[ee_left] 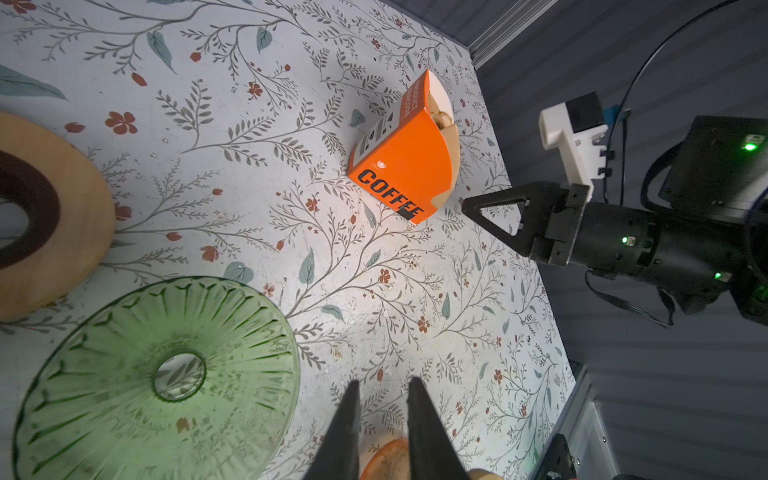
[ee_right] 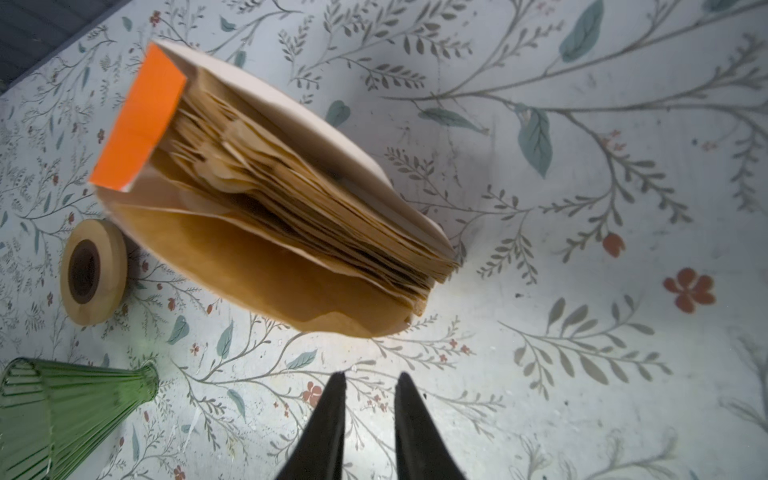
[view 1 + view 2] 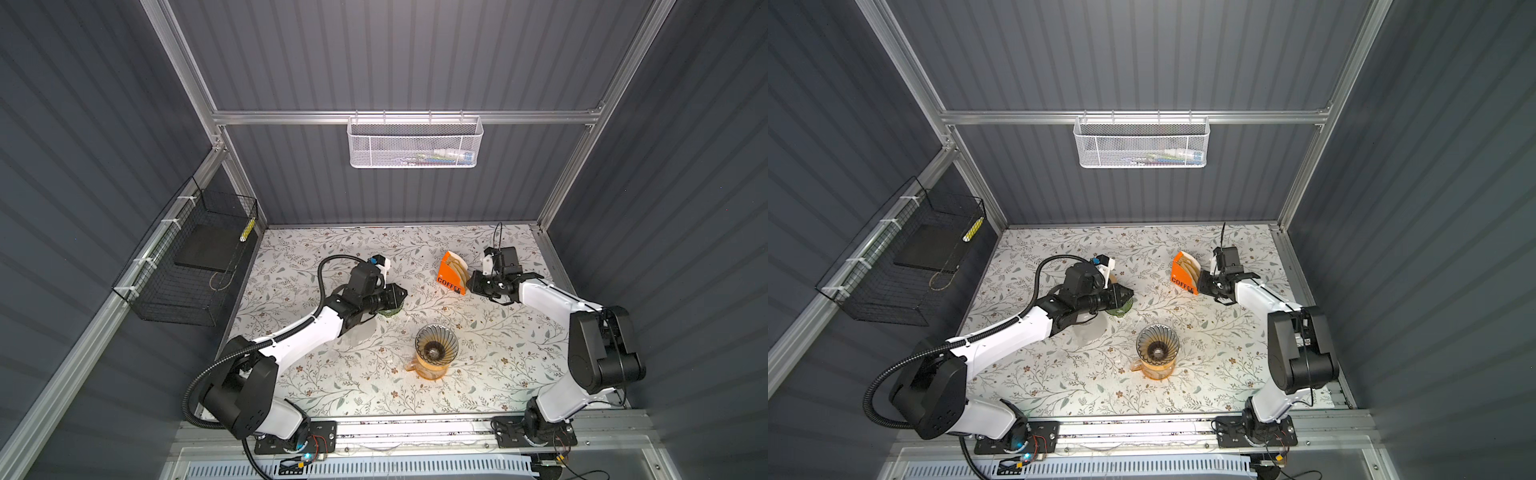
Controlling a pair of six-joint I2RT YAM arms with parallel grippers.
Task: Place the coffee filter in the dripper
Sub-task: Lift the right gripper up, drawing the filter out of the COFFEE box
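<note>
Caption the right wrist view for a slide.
Right end effector, jaws apart and empty, facing the open orange box of coffee filters on the floral table.

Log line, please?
right pincer: open, empty, facing orange cardboard filter box | left pincer: open, empty, beside green glass dripper | amber glass dripper: no filter

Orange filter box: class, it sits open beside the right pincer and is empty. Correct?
Not empty: the orange filter box holds a stack of brown paper filters, as the right wrist view shows. It does sit open beside the right pincer.
</note>
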